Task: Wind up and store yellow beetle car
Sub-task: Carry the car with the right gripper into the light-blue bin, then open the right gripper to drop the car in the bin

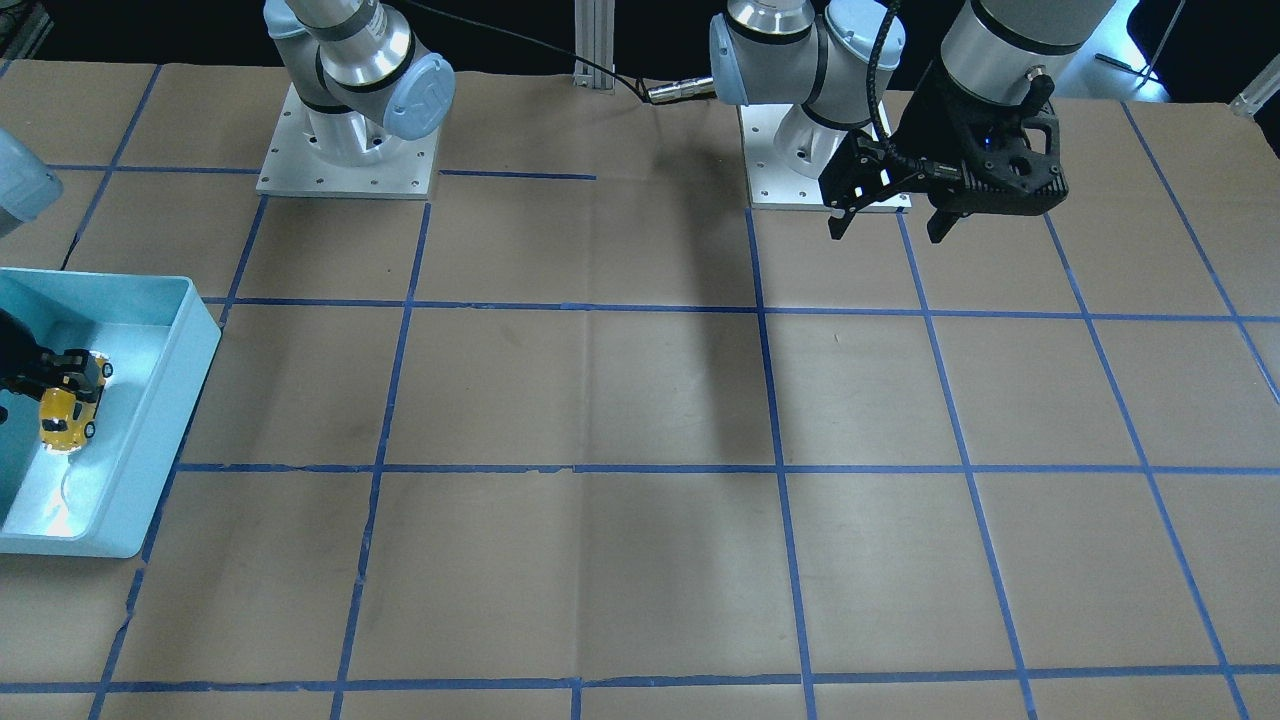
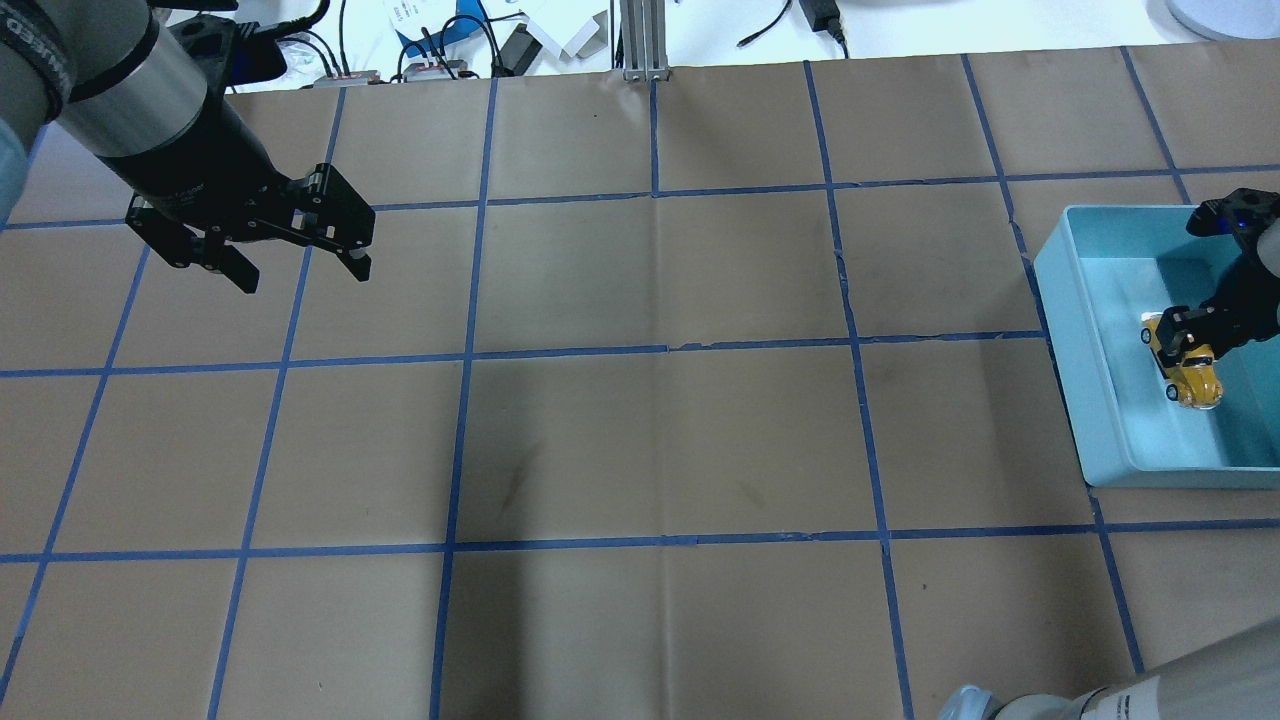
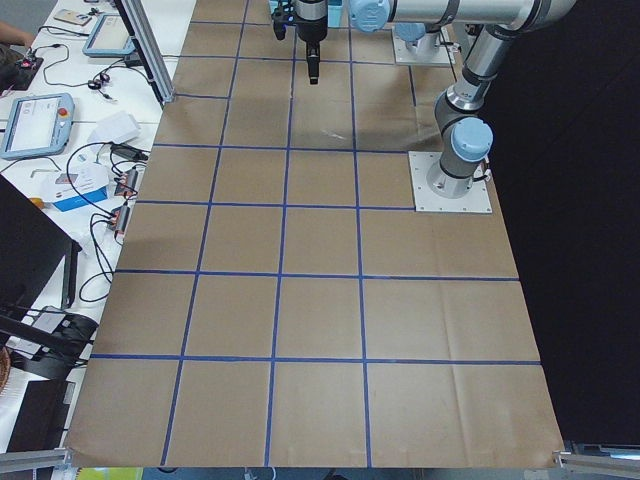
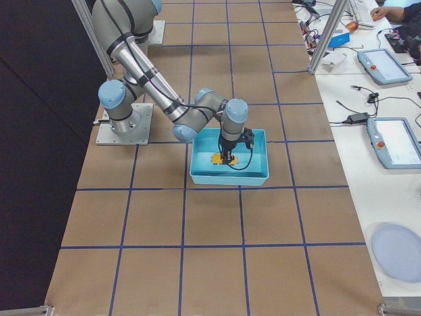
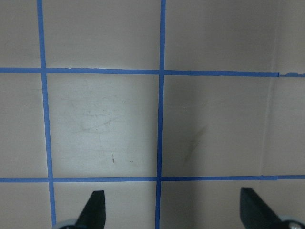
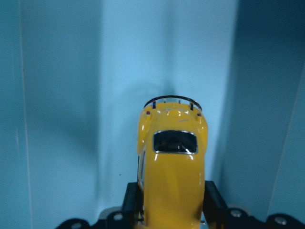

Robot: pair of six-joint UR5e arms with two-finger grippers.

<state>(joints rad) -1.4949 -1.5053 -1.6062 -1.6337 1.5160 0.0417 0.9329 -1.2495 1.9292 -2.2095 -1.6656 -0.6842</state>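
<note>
The yellow beetle car [image 2: 1194, 376] is low inside a light blue bin [image 2: 1060, 300] at the table's right end. My right gripper [image 2: 1178, 338] is shut on it, one finger against each side of the body. In the right wrist view the yellow beetle car [image 6: 172, 157] fills the space between the black fingers [image 6: 129, 198], over the bin floor. I cannot tell whether its wheels touch the floor. The front view shows the same grasp on the car [image 1: 66, 410] in the bin [image 1: 190, 370]. My left gripper [image 2: 302, 272] hangs open and empty above the table's far left.
Brown paper with a blue tape grid covers the table [image 2: 650, 420]. The two arm bases [image 1: 345, 150] stand on white plates along the robot's edge. Cables and devices lie beyond the far edge [image 2: 450, 50]. Under the left gripper [image 5: 172, 205] there is only bare paper.
</note>
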